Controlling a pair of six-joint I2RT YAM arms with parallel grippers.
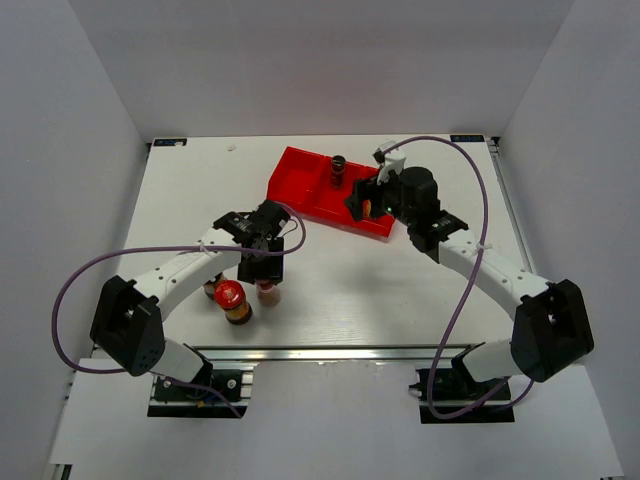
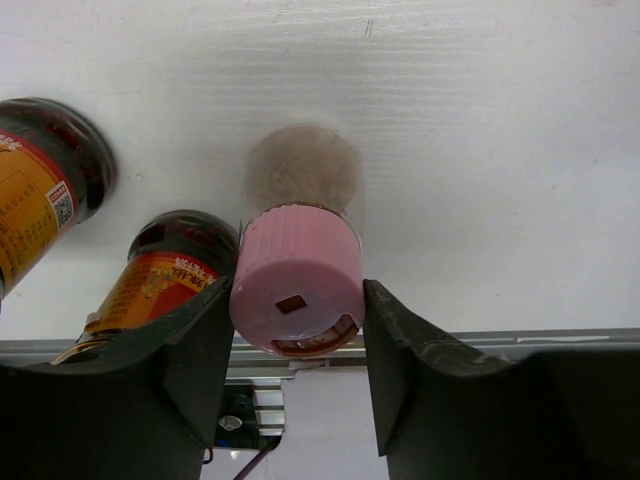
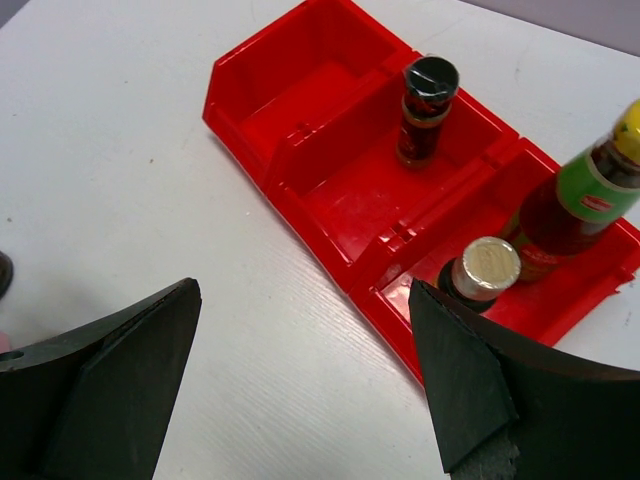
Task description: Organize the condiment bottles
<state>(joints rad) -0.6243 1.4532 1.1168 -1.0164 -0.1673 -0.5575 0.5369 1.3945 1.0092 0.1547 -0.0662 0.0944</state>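
Seen from above, two squat brown glass jars, the nearer jar [image 2: 165, 265] and the farther jar [image 2: 45, 190], crowded the 9 o'clock side of the slim pink-capped clear bottle [image 2: 300, 190]. That bottle filled the gap between the jaws of the left gripper [image 2: 297, 300], and its 3 o'clock side gave onto bare white table [image 1: 200, 180]. In the red three-compartment plastic tray [image 3: 290, 115], the 10 o'clock end bay lay free and a small dark-capped bottle [image 3: 428, 95] stood in the middle bay. A pale-capped bottle [image 3: 485, 268] and a tall yellow-capped bottle [image 3: 580, 195] took up the 4 o'clock bay, where the right gripper [image 3: 302, 290] hung with its jaws spread wide.

Tray [image 3: 300, 110]: dark-capped bottle [image 3: 424, 110] middle; pale-capped bottle [image 3: 482, 270], yellow-capped bottle [image 3: 575, 200] end compartment.
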